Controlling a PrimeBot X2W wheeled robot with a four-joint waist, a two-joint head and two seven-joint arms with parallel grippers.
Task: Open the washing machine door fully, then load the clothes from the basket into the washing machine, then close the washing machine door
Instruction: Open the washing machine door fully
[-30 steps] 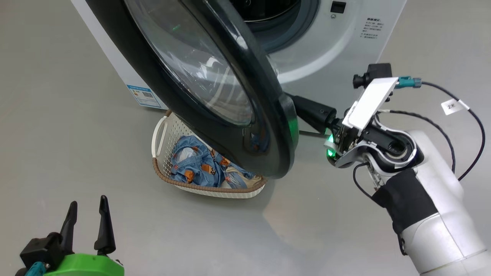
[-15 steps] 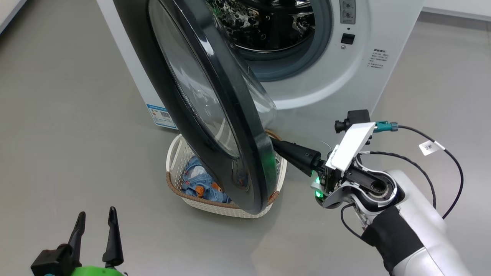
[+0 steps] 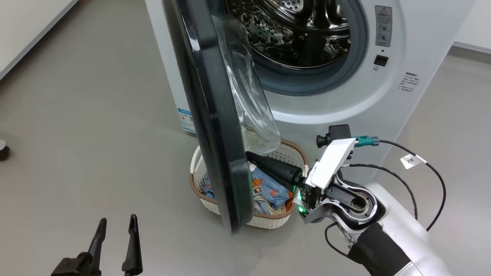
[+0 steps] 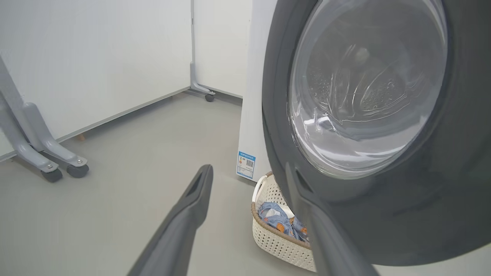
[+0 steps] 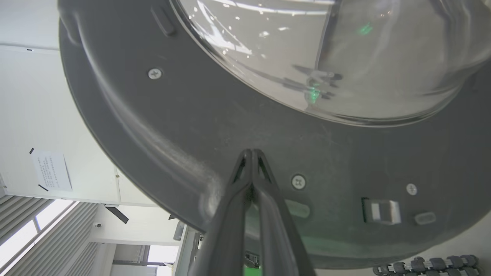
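Door swing first: the washing machine door (image 3: 215, 126) stands wider off the washing machine (image 3: 337, 111) than a second ago. Then its glass face was turned to the head camera, now it shows almost edge-on, and more of the drum (image 3: 303, 34) is exposed. The head camera itself has shifted too.

Containers:
- the basket (image 3: 268, 222), one, sits on the floor (image 3: 96, 134) right at the machine's front. The door's lower edge hangs over it and cuts across it in the head view.
- the clothes (image 3: 274, 189) are in it, blue denim with orange patches and a bit of cream, bunched up. Garment count: cannot tell.
- The drum, one, shows its perforated steel wall with the grey door seal (image 3: 314, 82) around it.

Counts: one machine, one door, one blue label sticker (image 3: 187, 120) low on the machine's side, two grippers.

right gripper (image 3: 249, 155): jaws closed, fingers pressed together and holding nothing. The tips are against the door's inner black ring just below the glass bowl (image 3: 249, 99), above the basket.

left gripper (image 3: 118, 219): jaws wide apart and empty, low at the left, well apart from the door and basket, on the door's outer side.
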